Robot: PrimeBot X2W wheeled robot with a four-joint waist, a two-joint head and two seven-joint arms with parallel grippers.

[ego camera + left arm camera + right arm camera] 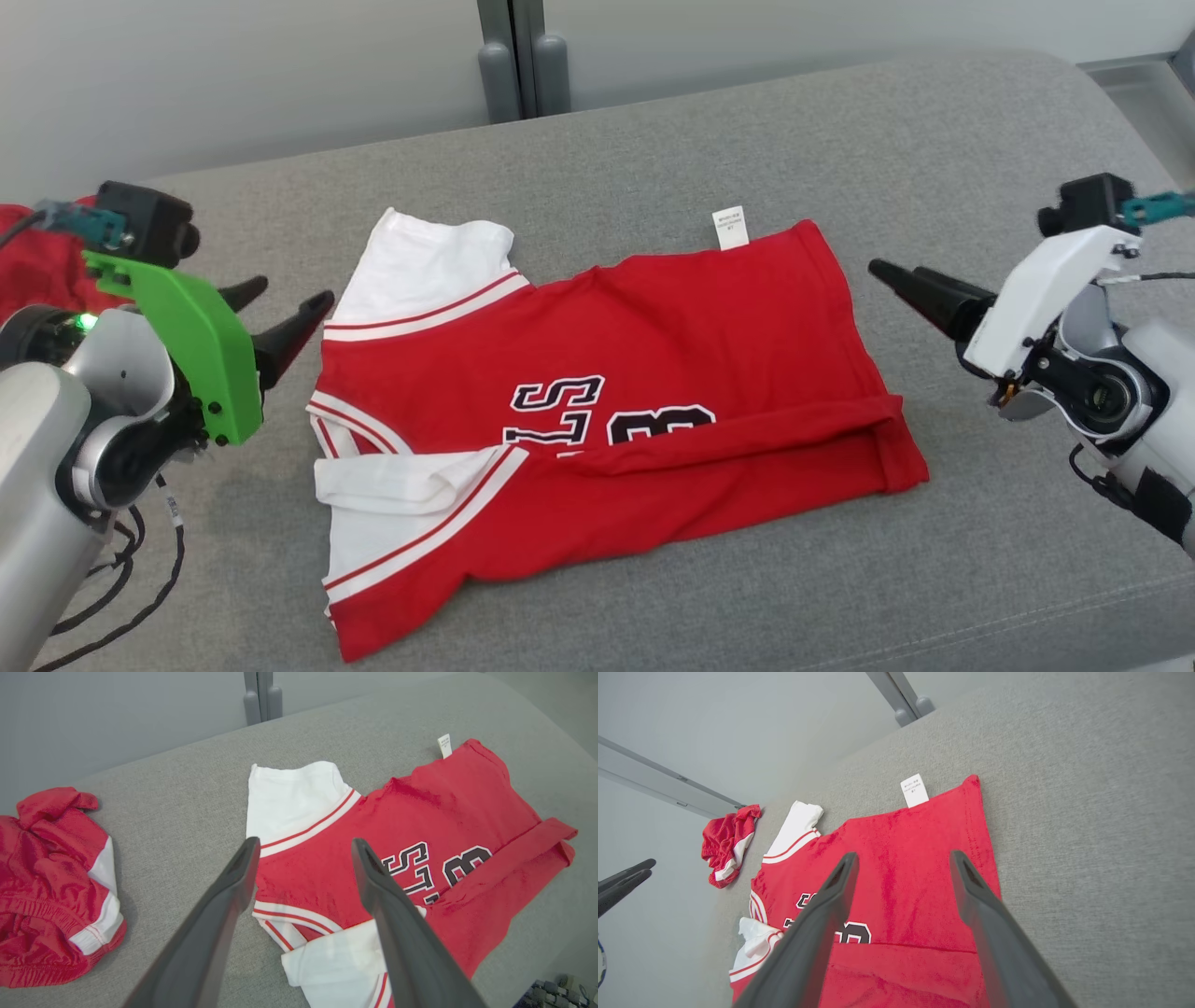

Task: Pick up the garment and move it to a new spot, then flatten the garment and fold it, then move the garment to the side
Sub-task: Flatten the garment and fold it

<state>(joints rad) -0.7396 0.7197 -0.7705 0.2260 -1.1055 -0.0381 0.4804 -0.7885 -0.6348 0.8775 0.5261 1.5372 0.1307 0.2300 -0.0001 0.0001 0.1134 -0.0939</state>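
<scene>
Red jersey (607,392) with white sleeves is lying on the grey cushion (934,140), roughly in the middle between the two arms. It's partly folded: the near long edge is turned up over the bottom of the black lettering, and the near white sleeve (401,485) is tucked in across the front. Collar end points toward the left gripper (294,291), hem end toward the right gripper (896,271), and a little white label (730,228) sticks out at the far edge. Left gripper sits just beside the shoulder with its fingers spread wide, nothing in them. The right one is near the hem but clear of it, fingers also apart and empty in its own wrist view. Off on the robot's left there's a crumpled pair of red shorts (46,882) — well apart from the jersey.
</scene>
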